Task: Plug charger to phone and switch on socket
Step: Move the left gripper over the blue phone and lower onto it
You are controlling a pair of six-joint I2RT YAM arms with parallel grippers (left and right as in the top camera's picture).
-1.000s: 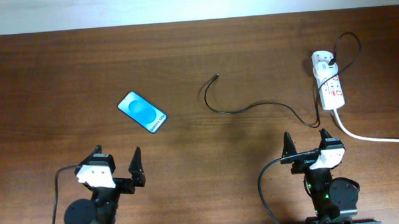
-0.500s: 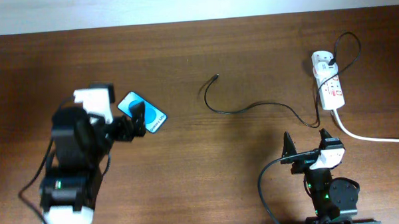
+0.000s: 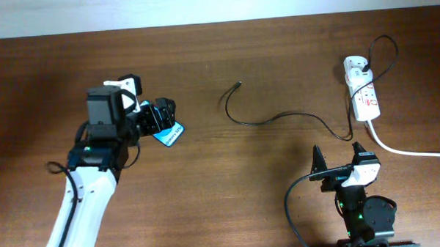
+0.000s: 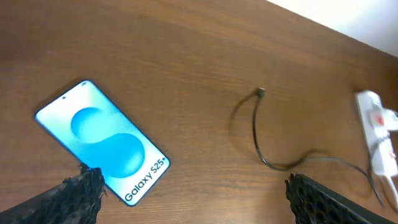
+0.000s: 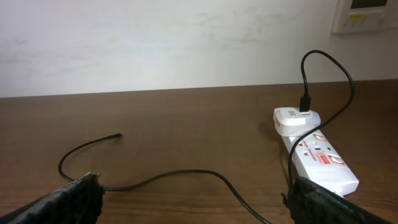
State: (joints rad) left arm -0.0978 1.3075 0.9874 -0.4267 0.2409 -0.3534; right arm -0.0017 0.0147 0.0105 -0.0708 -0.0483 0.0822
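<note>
The phone (image 3: 170, 135) lies flat on the wooden table, left of centre, blue screen up; the left wrist view shows it whole (image 4: 102, 140). My left gripper (image 3: 158, 115) is open and hovers over the phone's far end, hiding part of it, its fingers (image 4: 199, 205) spread wide. The black charger cable (image 3: 278, 118) curves across the table, with its free tip (image 3: 238, 84) pointing away from the phone, also seen in the left wrist view (image 4: 260, 93). The white socket (image 3: 364, 96) lies at the far right. My right gripper (image 3: 339, 162) is open and empty near the front edge, with the cable (image 5: 186, 174) and socket (image 5: 318, 158) ahead of it.
A thick white cord (image 3: 412, 152) runs from the socket off the right edge. The cable's other end is plugged into the white plug block (image 5: 297, 120) at the socket's far end. A white wall borders the table's far edge.
My left arm has swung from its rest near the front edge out to the phone and now hovers over it. The right arm, phone, cable and socket have not moved.
</note>
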